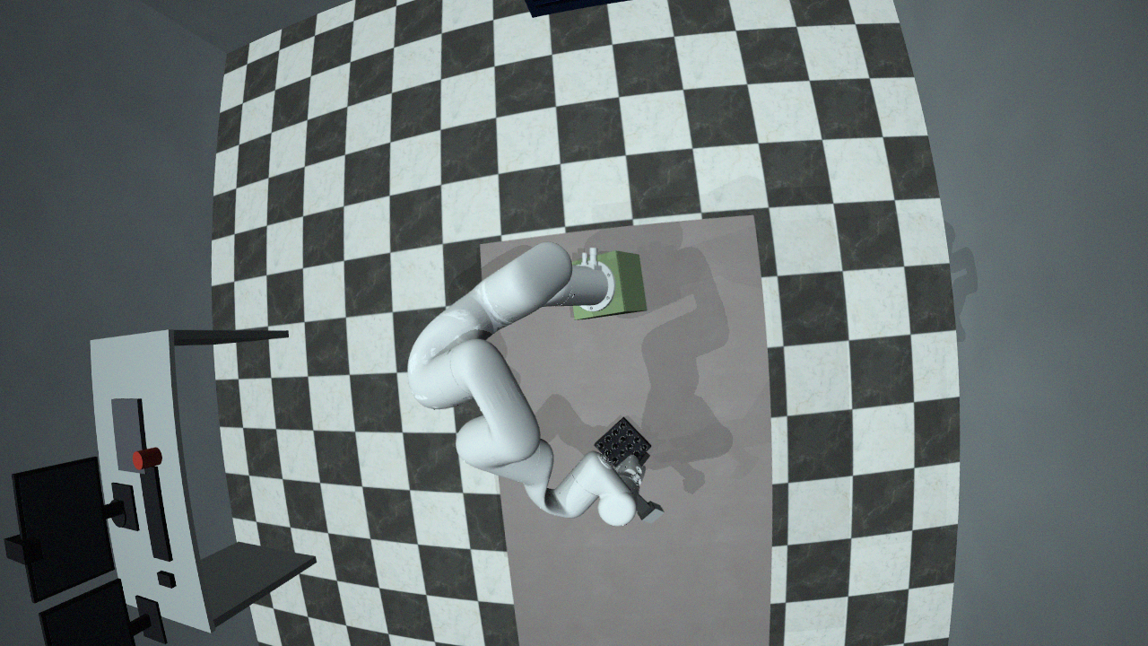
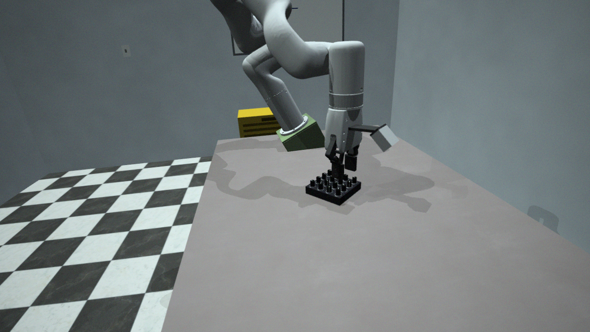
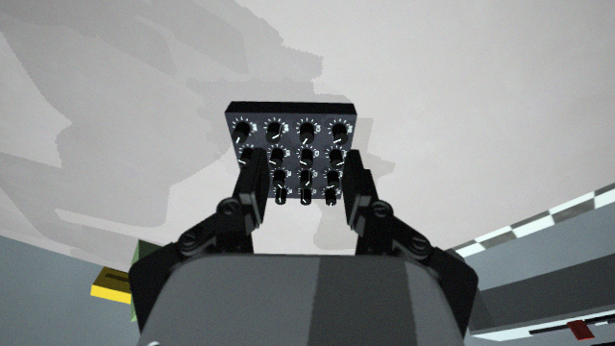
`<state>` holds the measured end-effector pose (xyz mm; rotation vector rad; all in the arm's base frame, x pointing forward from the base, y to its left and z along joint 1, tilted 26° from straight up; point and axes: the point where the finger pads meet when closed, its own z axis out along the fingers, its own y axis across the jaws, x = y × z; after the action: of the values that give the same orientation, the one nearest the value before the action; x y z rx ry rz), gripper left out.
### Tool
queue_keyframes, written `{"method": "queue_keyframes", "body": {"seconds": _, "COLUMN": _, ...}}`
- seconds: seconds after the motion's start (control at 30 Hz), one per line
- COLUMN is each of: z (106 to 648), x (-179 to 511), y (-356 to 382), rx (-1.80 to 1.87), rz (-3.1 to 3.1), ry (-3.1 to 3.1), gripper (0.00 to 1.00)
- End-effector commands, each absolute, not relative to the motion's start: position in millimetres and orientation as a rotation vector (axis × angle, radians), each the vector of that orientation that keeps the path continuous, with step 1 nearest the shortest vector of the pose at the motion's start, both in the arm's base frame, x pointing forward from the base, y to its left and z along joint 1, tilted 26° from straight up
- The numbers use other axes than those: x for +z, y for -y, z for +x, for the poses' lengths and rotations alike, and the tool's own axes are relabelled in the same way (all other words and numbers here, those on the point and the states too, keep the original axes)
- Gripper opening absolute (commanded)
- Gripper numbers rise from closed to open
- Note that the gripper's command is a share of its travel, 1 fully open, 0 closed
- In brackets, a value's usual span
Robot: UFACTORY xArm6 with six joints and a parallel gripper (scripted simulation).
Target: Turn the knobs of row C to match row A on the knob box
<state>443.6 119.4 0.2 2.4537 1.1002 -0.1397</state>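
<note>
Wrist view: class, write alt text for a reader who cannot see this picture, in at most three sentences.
The open gripper hangs above a black knob box on a grey table, its two dark fingers spread apart with nothing between them. The box carries rows of black knobs with white pointer lines; the left finger hides part of the nearest corner.

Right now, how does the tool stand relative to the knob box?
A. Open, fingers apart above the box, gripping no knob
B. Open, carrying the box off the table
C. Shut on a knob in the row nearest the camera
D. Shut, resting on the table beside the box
A: in the wrist view the tool has its fingers spread wide over the knob box, with nothing between them.
</note>
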Motion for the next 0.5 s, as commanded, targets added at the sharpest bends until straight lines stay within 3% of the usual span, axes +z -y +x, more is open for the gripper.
{"method": "queue_keyframes", "body": {"seconds": 0.0, "z": 444.5, "x": 7.7, "y": -123.6, "rx": -0.133, "rz": 2.454, "ry": -1.101, "gripper": 1.0}}
{"method": "queue_keyframes", "body": {"seconds": 0.47, "z": 438.0, "x": 72.6, "y": -155.1, "rx": -0.133, "rz": 2.455, "ry": -1.101, "gripper": 1.0}}
